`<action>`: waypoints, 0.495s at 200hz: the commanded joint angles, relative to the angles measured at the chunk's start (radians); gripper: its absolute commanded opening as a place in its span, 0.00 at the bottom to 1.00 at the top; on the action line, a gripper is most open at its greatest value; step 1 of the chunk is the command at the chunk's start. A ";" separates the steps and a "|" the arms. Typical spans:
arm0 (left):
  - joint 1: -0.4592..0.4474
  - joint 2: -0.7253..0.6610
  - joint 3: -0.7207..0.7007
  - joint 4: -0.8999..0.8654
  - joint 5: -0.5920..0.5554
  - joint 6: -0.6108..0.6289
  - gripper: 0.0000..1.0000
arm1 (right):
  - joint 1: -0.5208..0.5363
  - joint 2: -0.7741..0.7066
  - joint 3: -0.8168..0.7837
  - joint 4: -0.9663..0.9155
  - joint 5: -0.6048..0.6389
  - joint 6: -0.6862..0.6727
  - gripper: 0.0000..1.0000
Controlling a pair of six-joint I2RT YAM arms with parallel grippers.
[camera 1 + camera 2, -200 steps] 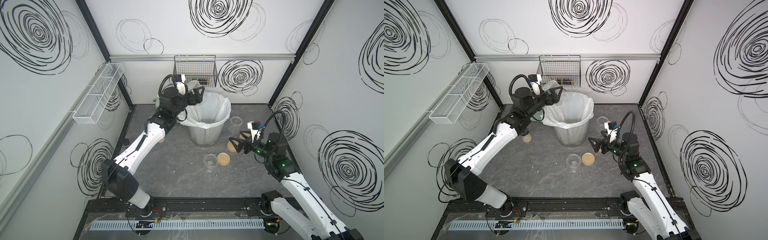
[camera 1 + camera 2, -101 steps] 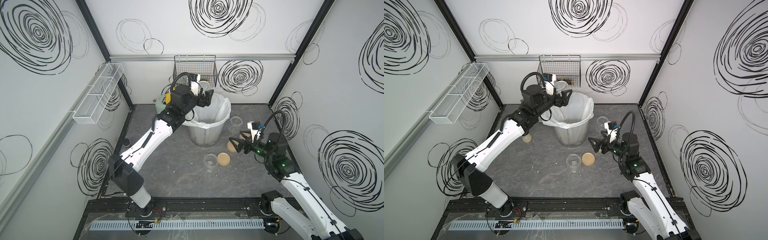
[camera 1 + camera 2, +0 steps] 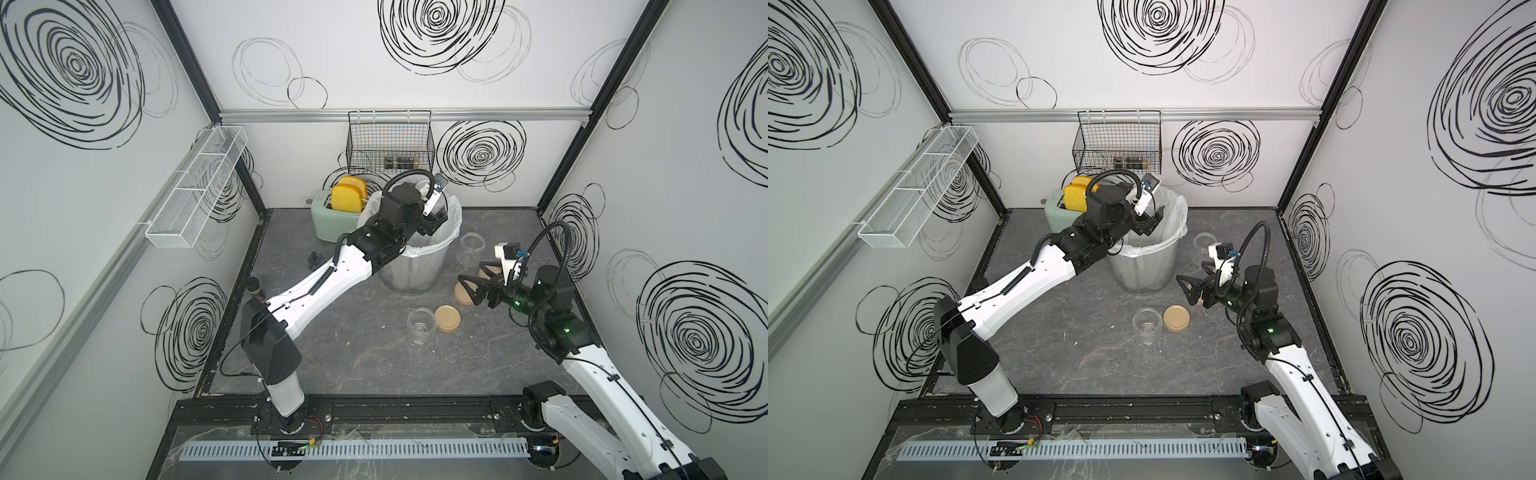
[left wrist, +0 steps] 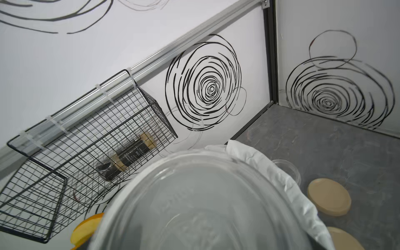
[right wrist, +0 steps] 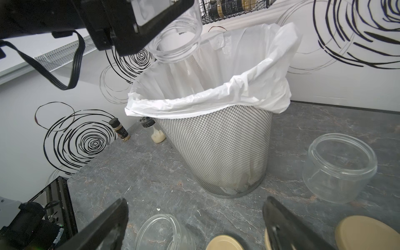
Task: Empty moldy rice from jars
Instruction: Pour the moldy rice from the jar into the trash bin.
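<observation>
Held jar (image 5: 177,41): clear, no lid, and no grains visible inside it.
Left gripper (image 3: 1148,220): clamped on the held jar's body, above the bin (image 3: 415,266).
Jar axis: tipped steeply, with the mouth facing down into the white liner (image 5: 216,95) and the base up toward the wrist. The left wrist view shows mostly the base.
Mouth and rim: the mouth hangs just above the liner's edge on the left arm's side. It appears to be inside the opening, not past it.
Rice: none seen in any jar. A pale mass (image 5: 238,184) shows dimly through the mesh at the bin's foot and is probably the rice.
Near jar (image 3: 421,331): upright and empty, on the table in front of the bin.
Far jar (image 3: 471,247): upright and empty, beside the bin.
Lids (image 3: 447,318): lying flat on the table, off all the jars.
Right gripper (image 3: 473,284): jaws spread wide and holding nothing, well above the lids and well apart from the held jar.
Nearer arm: the left arm, which alone carries the jar.
Coming move (judged): swing the jar's axis back upright, clear of the liner, and set it down.
</observation>
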 commanded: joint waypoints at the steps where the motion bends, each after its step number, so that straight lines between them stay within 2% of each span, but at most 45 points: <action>1: -0.031 -0.002 -0.001 0.161 -0.152 0.215 0.82 | -0.001 -0.012 -0.008 0.009 -0.012 -0.006 0.98; 48: -0.058 0.009 -0.055 0.245 -0.271 0.393 0.82 | -0.001 -0.014 -0.011 0.006 -0.013 -0.009 0.98; 99: -0.059 0.012 -0.065 0.255 -0.298 0.420 0.83 | -0.002 -0.009 -0.012 0.005 -0.020 -0.016 0.98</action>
